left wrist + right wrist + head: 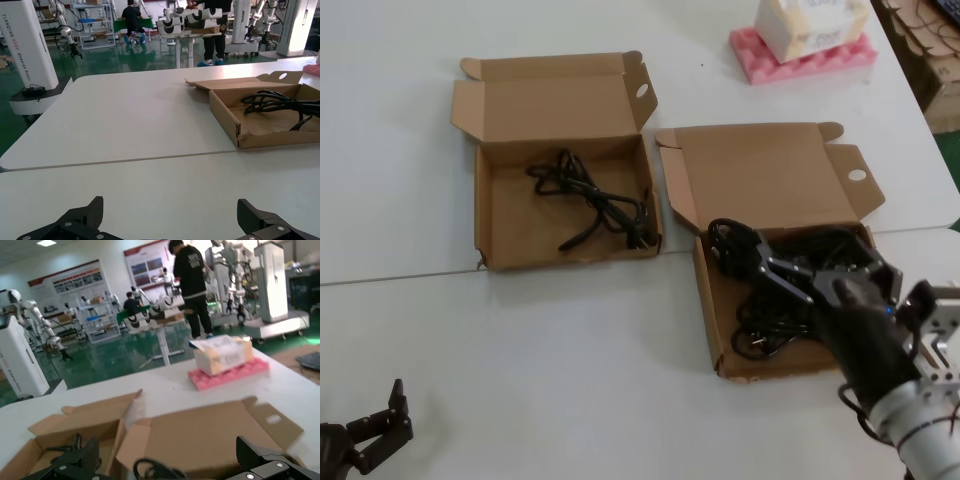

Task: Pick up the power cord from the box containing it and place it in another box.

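Over the right box [720, 330], at four o'clock: right gripper [820, 275], fingers spread, above tangled cables [770, 300].
It may snag several; left gripper [375, 430] seems open too.

A white table [570, 330] carries the whole scene; a thin seam crosses its top from side to side, passing just in front of the left-hand carton. Two shallow brown cardboard boxes lie directly on it, lids folded back. The wider-trayed box [495, 215] sits toward the robot's left, the squarish-trayed box [708, 300] to its right and nearer the robot, the two close together at their adjoining corners. Farther back on the right lies a pink foam pad [770, 62], with a pale carton [810, 25] resting on it.
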Motion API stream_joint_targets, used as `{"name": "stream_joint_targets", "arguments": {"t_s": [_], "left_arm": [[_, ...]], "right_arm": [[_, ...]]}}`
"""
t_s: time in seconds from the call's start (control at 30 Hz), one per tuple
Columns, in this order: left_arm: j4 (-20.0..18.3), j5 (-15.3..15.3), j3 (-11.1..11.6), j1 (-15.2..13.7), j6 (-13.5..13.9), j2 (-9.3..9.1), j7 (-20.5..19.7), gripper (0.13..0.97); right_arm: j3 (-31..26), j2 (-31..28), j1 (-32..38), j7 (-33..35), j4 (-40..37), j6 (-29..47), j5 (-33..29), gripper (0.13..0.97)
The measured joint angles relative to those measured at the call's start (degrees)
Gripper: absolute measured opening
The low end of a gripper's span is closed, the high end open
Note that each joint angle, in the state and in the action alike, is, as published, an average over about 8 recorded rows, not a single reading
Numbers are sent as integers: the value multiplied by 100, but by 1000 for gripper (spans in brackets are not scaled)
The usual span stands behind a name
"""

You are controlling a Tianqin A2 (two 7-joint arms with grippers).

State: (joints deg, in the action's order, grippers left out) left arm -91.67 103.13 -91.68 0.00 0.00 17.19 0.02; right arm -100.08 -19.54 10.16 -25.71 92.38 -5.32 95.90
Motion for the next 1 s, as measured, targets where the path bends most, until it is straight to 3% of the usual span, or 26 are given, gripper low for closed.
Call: {"name": "stream_joint_targets", "arguments": {"t_s": [0.13,0.57,1.0], "left_arm": [[0,0,0,0,0,0,-1,948],[0,0,0,0,0,0,-2,966],[0,1,0,0,0,0,-2,966]], "right_arm": [[166,47,-201,0,-14,105,143,966],[678,189,-818,0,-57,429,583,966],[734,205,-887,0,-62,465,632,966]]}}
